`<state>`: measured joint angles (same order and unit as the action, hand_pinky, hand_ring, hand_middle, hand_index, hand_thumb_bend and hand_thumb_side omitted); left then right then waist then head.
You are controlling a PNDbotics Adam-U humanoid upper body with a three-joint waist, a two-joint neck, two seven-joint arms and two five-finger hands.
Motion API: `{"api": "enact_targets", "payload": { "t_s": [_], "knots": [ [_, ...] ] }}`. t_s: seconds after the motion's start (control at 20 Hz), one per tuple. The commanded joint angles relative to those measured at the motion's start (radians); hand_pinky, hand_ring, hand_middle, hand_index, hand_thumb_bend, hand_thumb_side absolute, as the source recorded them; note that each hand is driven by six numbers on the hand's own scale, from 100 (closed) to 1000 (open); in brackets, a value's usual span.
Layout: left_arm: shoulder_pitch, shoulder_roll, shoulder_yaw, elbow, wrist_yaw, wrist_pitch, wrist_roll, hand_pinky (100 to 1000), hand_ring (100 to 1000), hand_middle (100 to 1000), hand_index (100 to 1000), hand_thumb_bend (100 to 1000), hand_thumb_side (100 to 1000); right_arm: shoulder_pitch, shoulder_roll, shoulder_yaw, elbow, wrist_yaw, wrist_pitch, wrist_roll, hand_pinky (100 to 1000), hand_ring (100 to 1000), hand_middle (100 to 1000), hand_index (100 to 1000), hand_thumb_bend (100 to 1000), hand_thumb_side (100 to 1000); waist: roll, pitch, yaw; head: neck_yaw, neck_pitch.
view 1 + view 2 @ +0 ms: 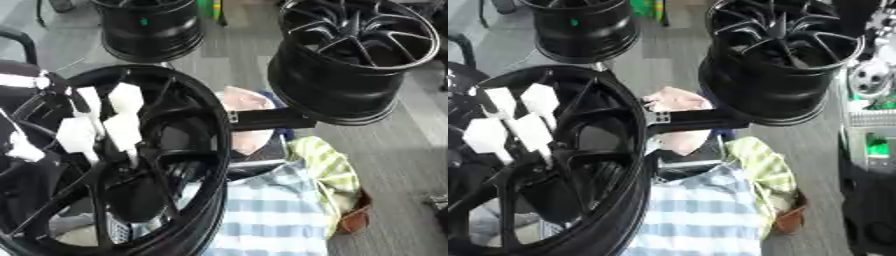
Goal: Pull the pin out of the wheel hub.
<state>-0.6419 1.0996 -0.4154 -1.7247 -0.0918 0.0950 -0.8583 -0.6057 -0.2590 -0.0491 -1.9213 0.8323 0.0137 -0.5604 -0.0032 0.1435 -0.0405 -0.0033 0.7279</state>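
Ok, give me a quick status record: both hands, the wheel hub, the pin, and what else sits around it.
left hand: in over the spokes of the near wheel hub, upper left part; grip cannot be told
right hand: raised, at the right edge of the view
near wheel hub: black, large, fills the lower left
pin: cannot make it out
far left wheel: black, beyond the hub
far right wheel: black, beyond, to the right
black bar: runs from the hub's rim toward the far right wheel
striped cloth: blue and white, lower right of the hub
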Motion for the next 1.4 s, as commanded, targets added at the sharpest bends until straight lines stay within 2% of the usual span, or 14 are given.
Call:
{"api": "enact_targets", "payload": {
  "t_s": [0.05, 0.1, 0.15, 0.35, 0.65, 0.9, 1.4],
  "knots": [
    [-0.013, 0.039, 0.014, -0.008, 0.007, 0.003, 0.001, 809, 795, 756, 845, 536, 190, -0.009, -0.008, -0.006, -0.022, -0.006, 0.001, -0.005, 754, 733, 691, 814, 100, 399, 0.002, -0.012, 0.001, -0.001, -0.009],
    [-0.013, 0.039, 0.013, -0.008, 0.007, 0.005, 0.002, 809, 795, 756, 845, 536, 190, -0.009, -0.008, -0.006, -0.022, -0.006, 0.001, -0.005, 754, 733, 691, 814, 100, 399, 0.002, -0.012, 0.001, -0.001, -0.009],
    [-0.014, 0.039, 0.012, -0.007, 0.006, 0.007, 0.002, 780, 769, 742, 824, 514, 150, -0.009, -0.008, -0.006, -0.022, -0.006, 0.001, -0.005, 753, 733, 691, 814, 100, 402, 0.002, -0.012, 0.001, -0.001, -0.009],
    [-0.026, 0.019, -0.020, 0.023, -0.017, 0.036, 0.009, 771, 766, 743, 813, 499, 159, -0.007, -0.006, -0.007, -0.024, -0.009, 0.001, -0.009, 753, 733, 690, 814, 100, 405, 0.001, -0.011, -0.002, 0.001, -0.011],
    [-0.039, -0.001, -0.042, 0.052, -0.021, 0.066, 0.034, 756, 752, 729, 801, 465, 216, -0.006, -0.007, -0.008, -0.023, -0.009, 0.001, -0.010, 754, 733, 690, 814, 100, 405, 0.001, -0.011, -0.003, 0.001, -0.011],
    [-0.047, -0.015, -0.059, 0.067, -0.026, 0.095, 0.054, 754, 749, 731, 803, 486, 278, -0.004, -0.006, -0.009, -0.024, -0.010, 0.000, -0.011, 753, 733, 689, 814, 100, 406, 0.002, -0.011, -0.004, 0.002, -0.011],
    [-0.060, -0.035, -0.075, 0.079, -0.022, 0.109, 0.068, 731, 723, 700, 818, 496, 296, -0.001, -0.007, -0.011, -0.024, -0.009, 0.003, -0.014, 753, 733, 688, 812, 100, 407, 0.002, -0.011, -0.004, 0.003, -0.010]
  ]
}}
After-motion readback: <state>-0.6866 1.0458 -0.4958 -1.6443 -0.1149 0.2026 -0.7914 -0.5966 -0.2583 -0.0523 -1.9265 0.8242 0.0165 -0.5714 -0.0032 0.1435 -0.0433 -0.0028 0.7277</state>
